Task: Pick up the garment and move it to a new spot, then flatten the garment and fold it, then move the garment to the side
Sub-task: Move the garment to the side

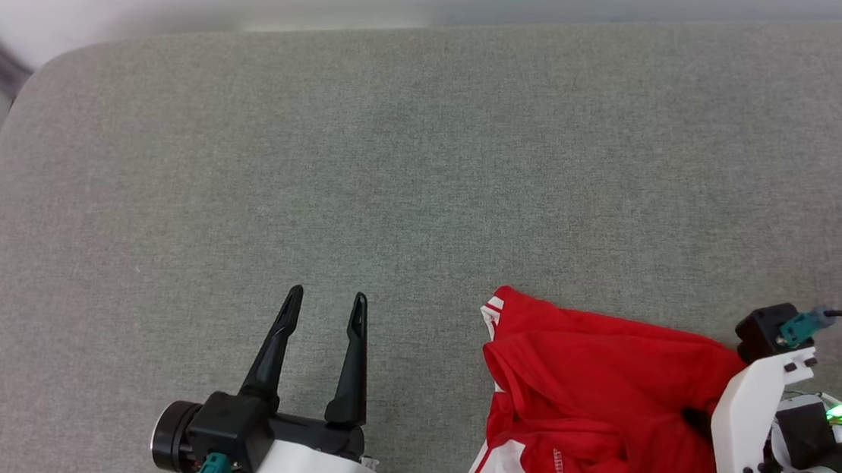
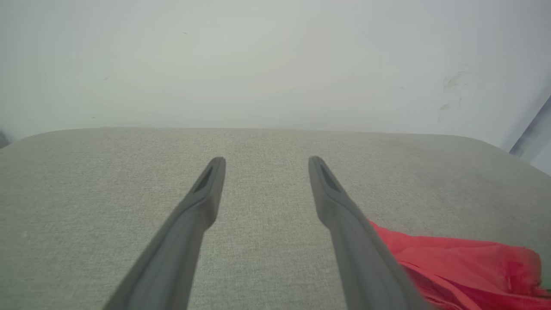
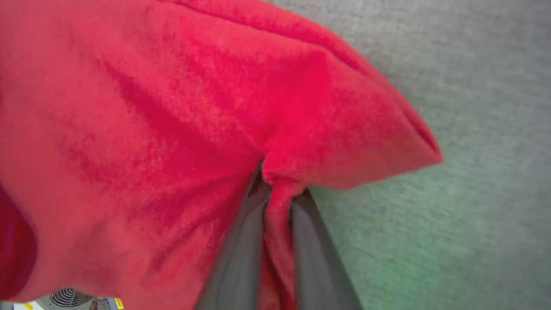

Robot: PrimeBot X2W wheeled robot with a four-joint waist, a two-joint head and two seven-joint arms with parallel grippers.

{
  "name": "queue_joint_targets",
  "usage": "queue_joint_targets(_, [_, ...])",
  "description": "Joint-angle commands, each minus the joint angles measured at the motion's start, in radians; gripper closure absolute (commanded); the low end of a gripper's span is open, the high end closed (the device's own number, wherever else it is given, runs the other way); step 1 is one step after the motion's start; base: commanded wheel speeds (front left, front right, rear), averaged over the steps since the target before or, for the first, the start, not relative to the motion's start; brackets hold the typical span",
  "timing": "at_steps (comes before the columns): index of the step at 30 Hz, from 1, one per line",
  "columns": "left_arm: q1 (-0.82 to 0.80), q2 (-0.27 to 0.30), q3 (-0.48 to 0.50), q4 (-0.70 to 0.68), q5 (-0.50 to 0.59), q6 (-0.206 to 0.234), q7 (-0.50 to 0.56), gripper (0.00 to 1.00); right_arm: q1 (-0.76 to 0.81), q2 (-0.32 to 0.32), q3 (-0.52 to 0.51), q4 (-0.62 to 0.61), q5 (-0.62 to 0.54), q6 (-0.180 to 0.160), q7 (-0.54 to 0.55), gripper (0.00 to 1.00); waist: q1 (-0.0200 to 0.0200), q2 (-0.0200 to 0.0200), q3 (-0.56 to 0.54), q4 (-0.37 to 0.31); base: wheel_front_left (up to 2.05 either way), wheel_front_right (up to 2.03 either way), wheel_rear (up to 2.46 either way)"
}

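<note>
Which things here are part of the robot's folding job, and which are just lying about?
Part of the job: red shirt, right gripper pinching it, left gripper open beside it.
Just there: grey padded surface, pale wall behind.

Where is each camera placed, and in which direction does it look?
Head view: on the head, looking down at the cushion and garment; open left gripper and right arm show.
Left wrist view: looks along its own open fingers toward the wall.
Right wrist view: looks along the right gripper, shut on the garment.
Shared: every view shows garment and cushion.
</note>
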Motion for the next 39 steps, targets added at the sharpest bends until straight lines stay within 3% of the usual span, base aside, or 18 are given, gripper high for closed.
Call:
queue_joint_targets(1, [-0.004,-0.001,-0.001,0.003,0.008,-0.001,-0.002,0.0,0.017,0.005,0.03,0.066,-0.018,0.001,-0.004,1.0,0.0001,0.0,-0.009,-0.006,0.0,0.0,0.0])
queue_joint_targets(7, [0.016,0.002,-0.008,0.006,0.008,-0.001,-0.002,0.0,-0.055,-0.111,0.077,0.026,-0.111,-0.001,-0.087,1.0,0.0001,0.0,-0.045,-0.052,0.0,0.0,0.0])
queue_joint_targets(14, [0.021,0.007,-0.038,-0.003,0.011,-0.001,-0.002,0.0,-0.156,-0.293,0.222,-0.061,-0.206,0.0,-0.089,1.0,0.0001,0.0,-0.052,-0.168,0.0,0.0,0.0])
queue_joint_targets(20, [-0.016,0.008,-0.09,-0.009,0.018,-0.001,-0.002,0.0,-0.27,-0.46,0.321,-0.095,-0.225,0.0,-0.068,1.0,0.0001,0.0,0.0,-0.282,0.0,0.0,0.0])
queue_joint_targets(25, [-0.068,0.022,-0.128,-0.018,0.029,-0.001,-0.002,0.0,-0.362,-0.559,0.352,-0.081,-0.246,0.0,-0.092,1.0,0.0001,0.0,0.081,-0.357,0.0,0.0,0.0])
queue_joint_targets(32, [-0.138,0.052,-0.151,-0.039,0.044,-0.001,-0.002,0.0,-0.429,-0.635,0.302,0.005,-0.288,0.0,-0.165,1.0,0.0001,0.0,0.186,-0.414,0.0,0.0,0.0])
queue_joint_targets(39, [-0.197,0.086,-0.166,-0.068,0.058,-0.001,-0.002,0.0,-0.459,-0.664,0.197,0.168,-0.333,0.0,-0.282,1.0,0.0001,0.0,0.287,-0.429,0.0,0.0,0.0])
